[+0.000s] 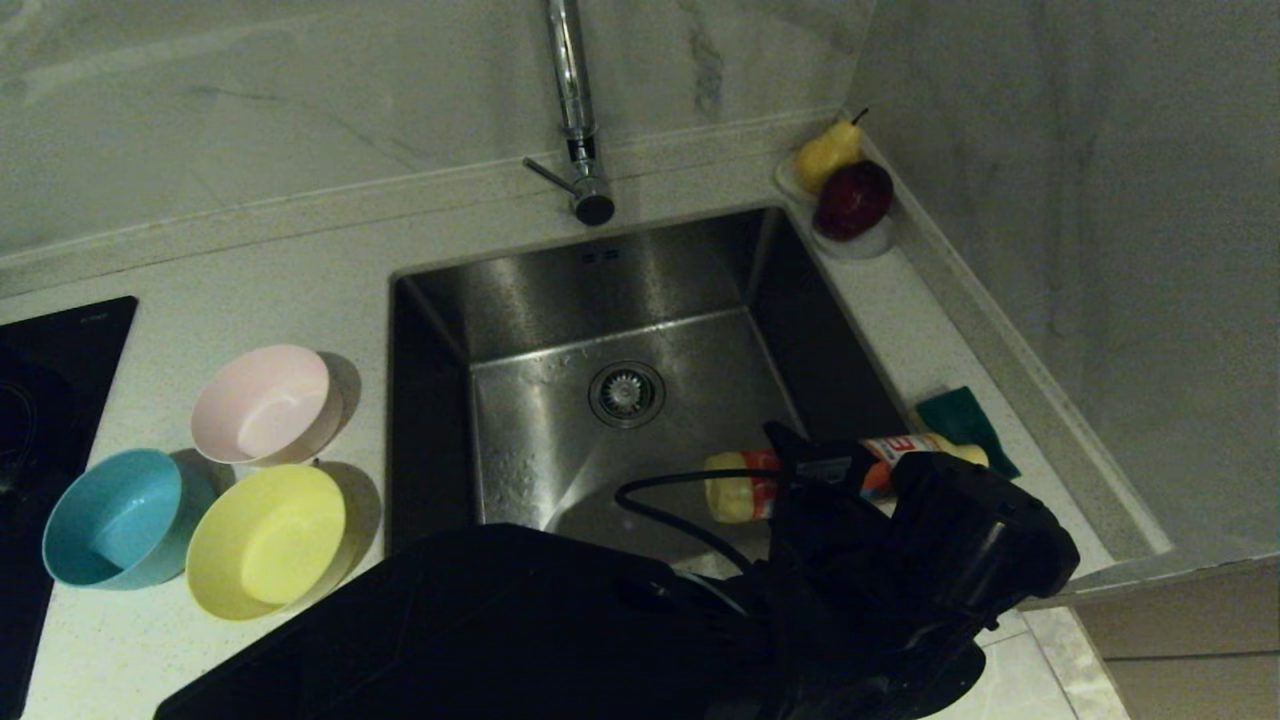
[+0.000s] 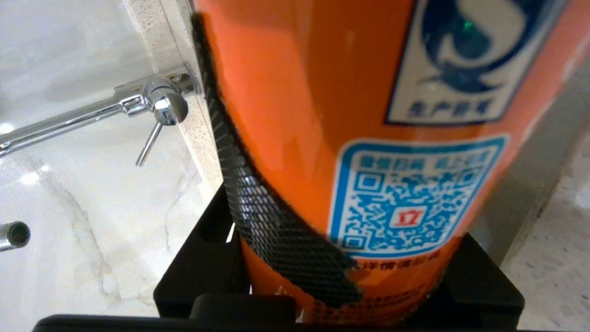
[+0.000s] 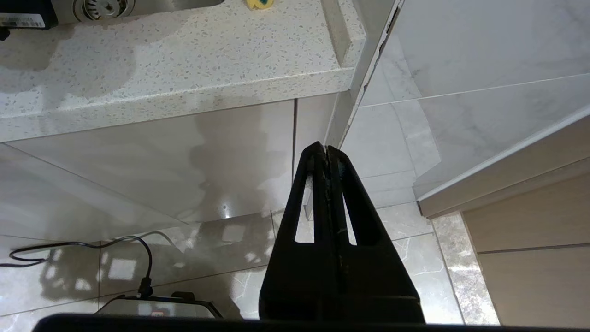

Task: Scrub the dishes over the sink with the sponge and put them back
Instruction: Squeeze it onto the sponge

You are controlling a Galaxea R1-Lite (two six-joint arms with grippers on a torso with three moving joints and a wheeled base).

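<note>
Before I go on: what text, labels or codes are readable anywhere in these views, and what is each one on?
"辽": red square at the centre of the QR code on the orange bottle held in the left gripper.
Blue Chinese characters above the QR code and on the bottle's upper white label: too blurred to read.
Small print on the hob corner: too small.
White sticker on a black device in the right wrist view: too small.

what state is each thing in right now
bottle: held on its side over the sink, in the left gripper
pink bowl: upright, empty, on the counter
blue bowl: upright, empty, on the counter
yellow bowl: upright, empty, on the counter
sponge: lying untouched on the counter, to the right of the sink
sink: nothing resting in it
tap: no water running
right gripper: shut, empty, parked low beside the counter
</note>
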